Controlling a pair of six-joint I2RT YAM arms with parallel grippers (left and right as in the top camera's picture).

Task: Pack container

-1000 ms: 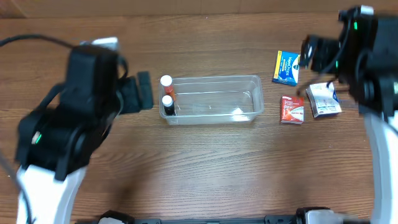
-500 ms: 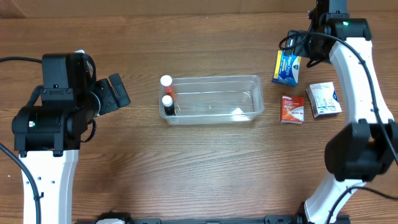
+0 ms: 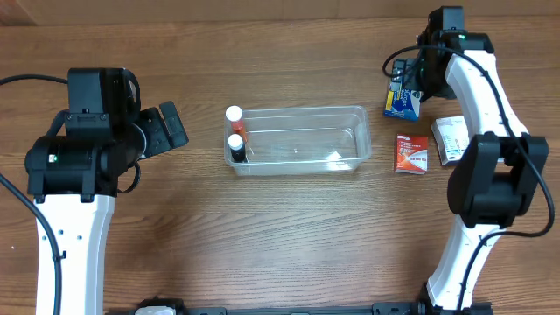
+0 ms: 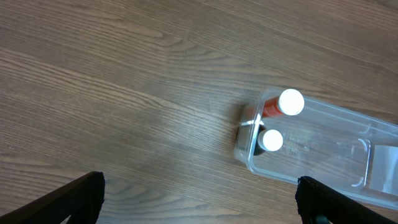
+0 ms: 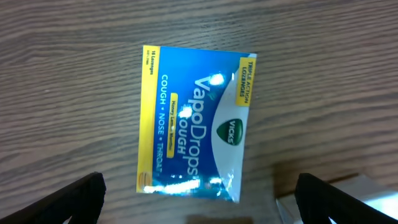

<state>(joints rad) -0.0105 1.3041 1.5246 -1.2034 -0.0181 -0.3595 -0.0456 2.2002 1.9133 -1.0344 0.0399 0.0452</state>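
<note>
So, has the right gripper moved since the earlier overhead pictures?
Yes. In the overhead view the right gripper has moved left, from beside the blue lozenge packet to above its far end, fingers open.

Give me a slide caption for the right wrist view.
Open right tool hovers above a blue-and-yellow VapoDrops lozenge packet lying flat on the wooden table.

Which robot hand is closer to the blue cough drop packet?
Right. The right gripper hovers over the blue-and-yellow packet; the left gripper sits far beyond the clear plastic bin.
</note>
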